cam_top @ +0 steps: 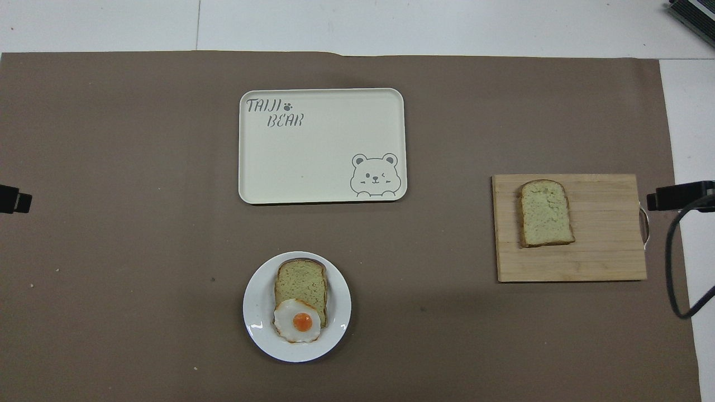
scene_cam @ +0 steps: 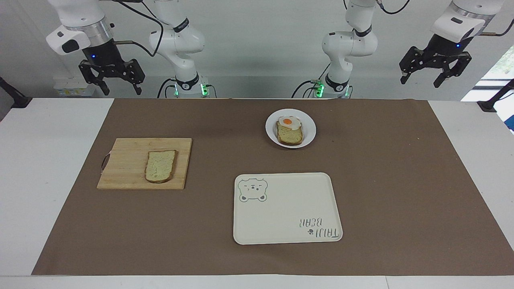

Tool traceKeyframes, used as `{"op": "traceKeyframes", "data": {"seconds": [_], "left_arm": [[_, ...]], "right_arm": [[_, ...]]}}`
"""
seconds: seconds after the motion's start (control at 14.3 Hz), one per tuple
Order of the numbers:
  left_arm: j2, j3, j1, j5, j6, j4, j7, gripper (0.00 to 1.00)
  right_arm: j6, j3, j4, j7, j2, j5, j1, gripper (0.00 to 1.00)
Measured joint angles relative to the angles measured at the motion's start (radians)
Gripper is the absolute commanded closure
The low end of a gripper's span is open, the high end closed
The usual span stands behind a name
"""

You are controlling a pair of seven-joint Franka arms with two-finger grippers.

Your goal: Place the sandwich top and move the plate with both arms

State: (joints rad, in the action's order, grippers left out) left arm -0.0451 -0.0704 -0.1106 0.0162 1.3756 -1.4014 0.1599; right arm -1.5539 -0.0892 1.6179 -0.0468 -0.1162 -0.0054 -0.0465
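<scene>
- Sandwich top [scene_cam: 160, 165]: 1 flat slice of pale, green-speckled bread with a brown crust, lying flat on the wooden cutting board [scene_cam: 128, 160], on the half of the board toward the middle of the desk; its rounded end points away from the robots.
- Cutting board: rests on the brown mat [scene_cam: 401, 180] toward the right arm's end of the desk, with a small handle on its outer edge.
- Plate [scene_cam: 307, 120]: round and white, near the middle of the mat, nearer to the robots than the board. It carries 1 bread slice [scene_cam: 290, 136] with a fried egg [scene_cam: 289, 121] overlapping the slice's end nearer the robots.
- Tray [scene_cam: 287, 208]: cream, rectangular, with a bear drawing and "TAIJI BEAR" lettering; farther from the robots than the plate and well apart from it.
- Right gripper [scene_cam: 119, 89]: raised in the air over the desk edge at the right arm's end, fingers spread, holding nothing.
- Left gripper [scene_cam: 422, 81]: raised over the desk edge at the left arm's end, fingers spread, holding nothing.
- Both arms wait clear of all 4 items.
</scene>
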Motion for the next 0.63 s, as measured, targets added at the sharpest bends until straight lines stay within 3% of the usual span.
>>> {"op": "traceKeyframes", "data": {"seconds": [0.28, 0.63], "left_arm": [[0.000, 0.001, 0.000, 0.000, 0.000, 0.000, 0.000, 0.00], [0.001, -0.001, 0.000, 0.002, -0.020, 0.000, 0.000, 0.00]], "right_arm": [[0.110, -0.007, -0.031, 0.045, 0.008, 0.000, 0.005, 0.00], [0.080, -0.011, -0.031, 0.057, 0.011, 0.000, 0.022, 0.00]]}}
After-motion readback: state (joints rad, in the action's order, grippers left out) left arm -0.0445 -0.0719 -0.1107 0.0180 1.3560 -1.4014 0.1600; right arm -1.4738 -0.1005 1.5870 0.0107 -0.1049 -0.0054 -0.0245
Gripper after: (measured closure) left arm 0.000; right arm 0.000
